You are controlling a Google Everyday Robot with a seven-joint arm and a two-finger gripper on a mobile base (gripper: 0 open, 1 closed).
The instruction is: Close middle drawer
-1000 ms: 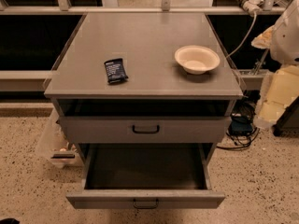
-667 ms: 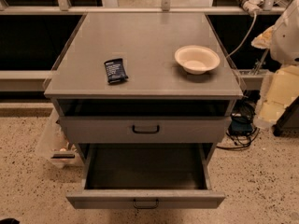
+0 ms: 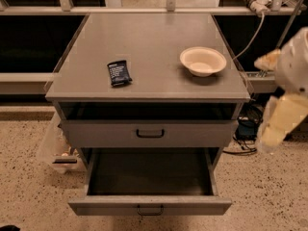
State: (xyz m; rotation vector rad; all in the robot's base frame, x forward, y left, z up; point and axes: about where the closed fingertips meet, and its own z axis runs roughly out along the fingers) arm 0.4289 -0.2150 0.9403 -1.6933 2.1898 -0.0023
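Observation:
The middle drawer [image 3: 150, 205] is pulled far out at the bottom of the view. It has a low grey front panel, a small black handle [image 3: 150, 210] and a dark grey, empty inside [image 3: 150, 172]. Above it, the taller-fronted grey drawer [image 3: 150, 134] with the larger black handle is slightly out from the cabinet. The lowest drawer is out of view. My arm, white and cream, stands at the right edge beside the cabinet. The gripper [image 3: 278, 124] hangs there, higher than the taller drawer and well apart from the middle drawer.
On the grey cabinet top [image 3: 149, 47] lie a dark snack packet [image 3: 119, 73] and a cream bowl [image 3: 202, 61]. A clear plastic bin [image 3: 57, 150] stands on the speckled floor at the cabinet's left. Cables [image 3: 245, 129] lie at its right.

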